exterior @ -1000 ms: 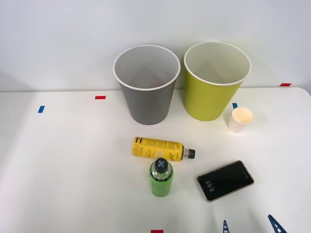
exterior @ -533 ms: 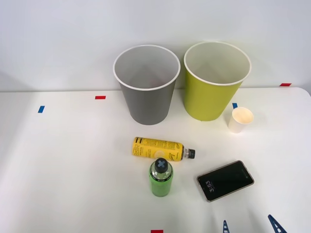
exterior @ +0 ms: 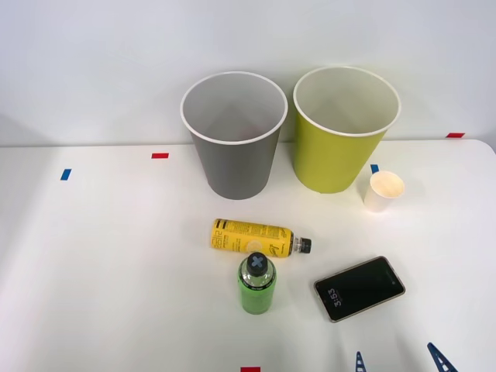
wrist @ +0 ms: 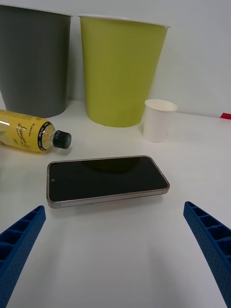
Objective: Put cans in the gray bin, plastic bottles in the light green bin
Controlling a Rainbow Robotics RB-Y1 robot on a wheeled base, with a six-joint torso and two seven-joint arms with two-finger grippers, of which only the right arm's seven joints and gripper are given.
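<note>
A yellow-labelled plastic bottle (exterior: pixel 252 238) (wrist: pixel 26 131) lies on its side at mid table, black cap pointing right. Just in front of it stands a bright green bottle (exterior: pixel 256 287), upright, with a dark cap marked by a cross. The gray bin (exterior: pixel 233 136) (wrist: pixel 33 60) and the light green bin (exterior: pixel 342 129) (wrist: pixel 119 70) stand side by side at the back. My right gripper (exterior: pixel 398 361) (wrist: pixel 115 255) hovers open and empty at the front right edge, apart from both bottles. No cans are in view.
A black phone (exterior: pixel 359 288) (wrist: pixel 107 179) lies flat right in front of my gripper. A small white paper cup (exterior: pixel 384 191) (wrist: pixel 159 120) stands beside the light green bin. Red and blue tape marks dot the white table (exterior: pixel 108 263).
</note>
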